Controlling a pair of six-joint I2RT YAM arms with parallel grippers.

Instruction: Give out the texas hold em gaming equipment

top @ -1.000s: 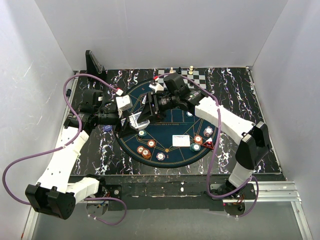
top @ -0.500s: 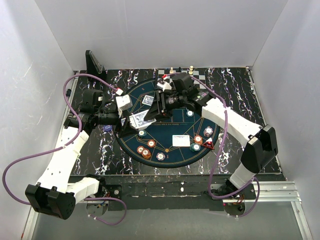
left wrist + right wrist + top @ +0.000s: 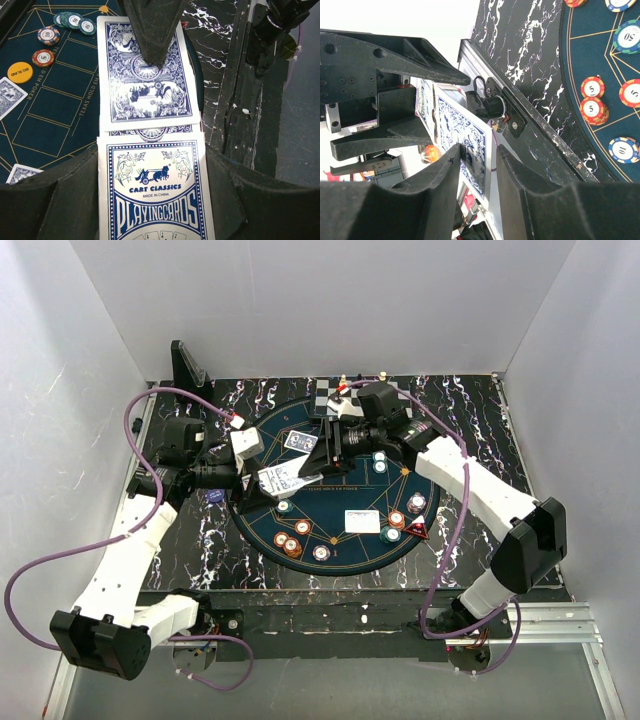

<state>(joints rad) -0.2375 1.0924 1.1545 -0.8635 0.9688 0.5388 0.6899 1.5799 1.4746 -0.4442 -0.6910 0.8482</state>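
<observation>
Above the mat (image 3: 345, 540), right gripper (image 3: 322, 455) jaws have narrowed onto the card (image 3: 145, 75).

Card box (image 3: 152, 192): white with blue print, "CART CLASSICS / PLAYING CARDS", held off the surface in the left hand (image 3: 262, 483), which is clamped on its sides.

Top card (image 3: 144, 75): blue-patterned back, slid partly out of the box mouth, far end pinched between the right hand (image 3: 318, 458) fingers.

Two cards lie back-up on the far part of the round playing surface; a white face-up card (image 3: 362, 521) lies toward its near side.

Poker chips (image 3: 292, 541): orange, white-pink and teal, flat, in small clusters near the left and right near edges.

Red triangular marker (image 3: 416, 531) just beside the right-hand chips.

Yellow disc (image 3: 20, 72) flat, printed "BIG BLIND".
</observation>
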